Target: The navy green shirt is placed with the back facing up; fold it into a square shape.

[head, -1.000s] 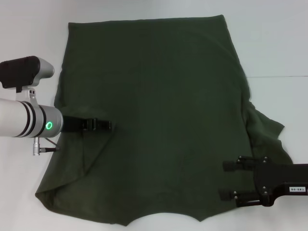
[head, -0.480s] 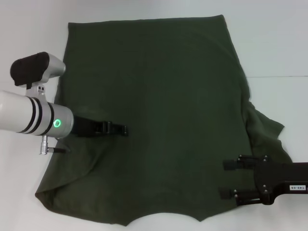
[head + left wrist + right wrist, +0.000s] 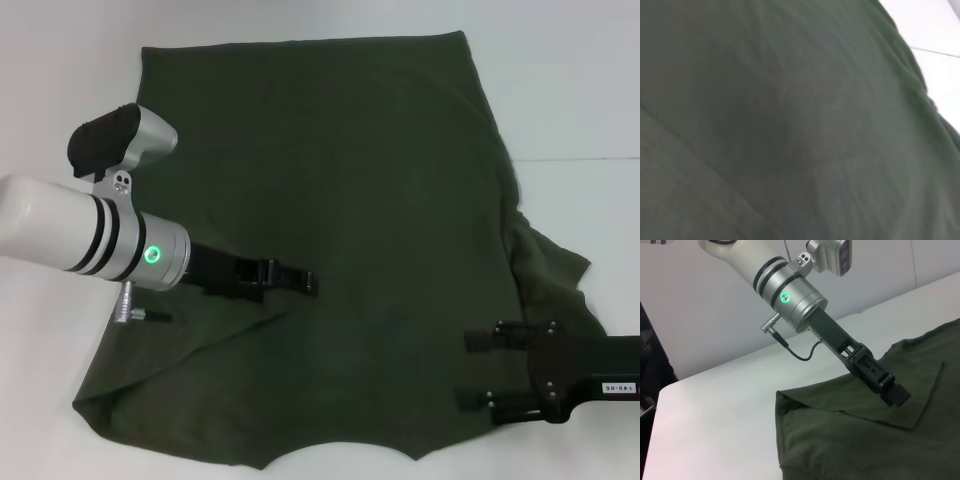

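The navy green shirt (image 3: 330, 250) is lying spread on the table (image 3: 590, 90). Its nine-o'clock sleeve is folded inward, below the open left gripper (image 3: 305, 283). The right gripper (image 3: 478, 372), fingers parted, is being held at four o'clock. Most folds remain.

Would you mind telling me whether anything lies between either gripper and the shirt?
Nothing visible does. The left gripper is directly over the navy green shirt, above its folded-in left part, and the right gripper is over its right side. Only the shirt lies on the white table.
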`<state>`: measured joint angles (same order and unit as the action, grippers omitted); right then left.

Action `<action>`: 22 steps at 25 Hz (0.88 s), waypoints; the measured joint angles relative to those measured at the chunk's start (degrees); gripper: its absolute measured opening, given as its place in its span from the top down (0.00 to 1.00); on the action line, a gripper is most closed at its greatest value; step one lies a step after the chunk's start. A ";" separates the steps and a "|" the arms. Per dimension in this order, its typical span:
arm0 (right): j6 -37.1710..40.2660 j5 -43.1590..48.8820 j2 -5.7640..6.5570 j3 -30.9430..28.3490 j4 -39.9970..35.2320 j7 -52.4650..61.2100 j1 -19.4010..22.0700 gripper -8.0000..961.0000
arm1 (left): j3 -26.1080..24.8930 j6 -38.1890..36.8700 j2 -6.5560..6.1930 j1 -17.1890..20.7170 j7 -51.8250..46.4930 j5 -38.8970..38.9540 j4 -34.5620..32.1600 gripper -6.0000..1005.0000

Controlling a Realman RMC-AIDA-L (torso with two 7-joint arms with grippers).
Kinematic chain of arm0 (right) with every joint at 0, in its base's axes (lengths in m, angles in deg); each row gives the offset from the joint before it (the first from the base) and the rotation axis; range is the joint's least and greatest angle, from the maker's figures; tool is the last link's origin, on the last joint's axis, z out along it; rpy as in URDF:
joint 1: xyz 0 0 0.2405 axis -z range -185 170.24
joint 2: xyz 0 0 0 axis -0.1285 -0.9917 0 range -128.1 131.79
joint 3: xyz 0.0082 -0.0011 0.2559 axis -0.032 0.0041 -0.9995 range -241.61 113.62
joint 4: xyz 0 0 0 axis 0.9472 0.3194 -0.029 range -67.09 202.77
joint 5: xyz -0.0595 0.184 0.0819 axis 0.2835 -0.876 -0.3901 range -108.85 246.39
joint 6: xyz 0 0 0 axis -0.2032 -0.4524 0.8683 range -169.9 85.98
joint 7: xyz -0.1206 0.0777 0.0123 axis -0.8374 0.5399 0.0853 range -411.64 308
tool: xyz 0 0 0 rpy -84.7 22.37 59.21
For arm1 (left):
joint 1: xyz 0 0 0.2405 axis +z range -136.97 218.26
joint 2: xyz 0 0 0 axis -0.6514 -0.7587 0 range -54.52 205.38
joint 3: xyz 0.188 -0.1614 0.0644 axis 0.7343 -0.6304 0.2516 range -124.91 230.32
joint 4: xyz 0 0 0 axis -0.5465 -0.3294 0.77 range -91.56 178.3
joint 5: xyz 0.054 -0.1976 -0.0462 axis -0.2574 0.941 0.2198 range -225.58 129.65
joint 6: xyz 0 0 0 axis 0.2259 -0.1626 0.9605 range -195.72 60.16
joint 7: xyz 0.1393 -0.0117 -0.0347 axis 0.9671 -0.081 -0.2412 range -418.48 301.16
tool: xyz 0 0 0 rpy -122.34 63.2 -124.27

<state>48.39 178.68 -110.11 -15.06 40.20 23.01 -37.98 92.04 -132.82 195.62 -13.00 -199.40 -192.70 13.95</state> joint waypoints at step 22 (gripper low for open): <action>-0.65 -0.04 1.07 -8.19 -0.44 22.97 -2.93 0.18 | -11.56 -27.59 -0.03 20.13 67.21 29.03 -1.97 0.07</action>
<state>47.74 178.63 -109.03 -23.26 39.76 45.98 -40.91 80.48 -160.41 195.59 7.13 -132.19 -163.67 11.99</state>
